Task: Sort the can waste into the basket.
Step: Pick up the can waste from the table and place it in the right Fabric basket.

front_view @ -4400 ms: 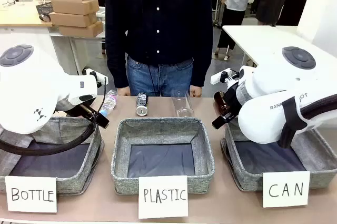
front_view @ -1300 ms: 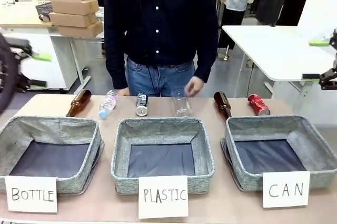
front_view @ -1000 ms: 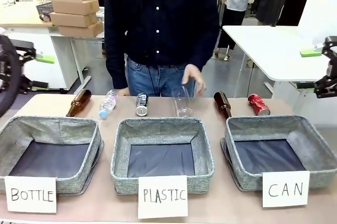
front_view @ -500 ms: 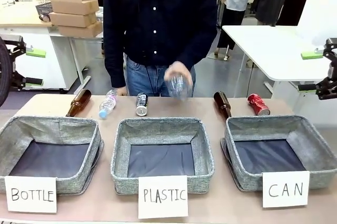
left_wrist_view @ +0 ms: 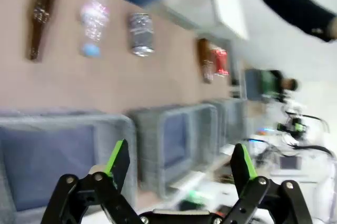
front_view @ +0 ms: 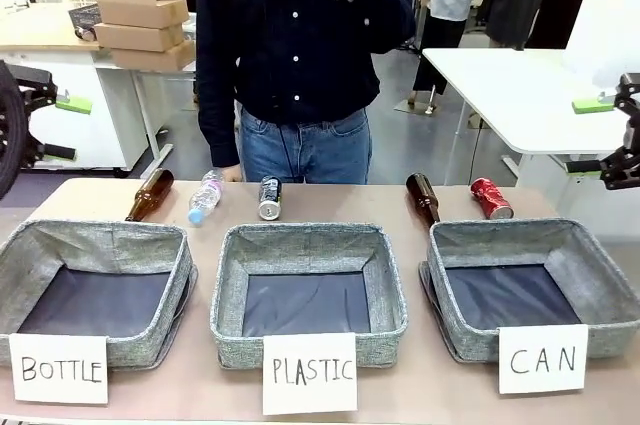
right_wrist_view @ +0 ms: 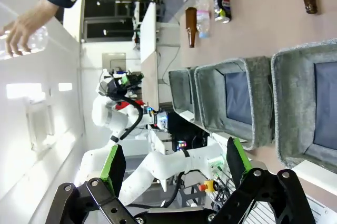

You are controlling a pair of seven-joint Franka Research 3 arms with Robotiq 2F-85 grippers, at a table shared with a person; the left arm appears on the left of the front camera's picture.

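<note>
No can sorted yet; left gripper (left_wrist_view: 179, 163) and right gripper (right_wrist_view: 172, 167) gape empty (raised clear). Next: reach the red can (front_view: 491, 198), eleven o'clock of the basket (front_view: 505, 229).

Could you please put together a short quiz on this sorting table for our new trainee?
1. True or false: the red can and the black can already lie inside the CAN basket.
2. The black can lies on the table just beyond the far wall of which basket?
A. PLASTIC basket
B. CAN basket
C. Neither, a claw holds it
3. Fill in the gap: the left claw and the right claw both have their jaws ____.

Key: 1 false, both cans lie on the table beyond the baskets; 2 A; 3 open.
</note>
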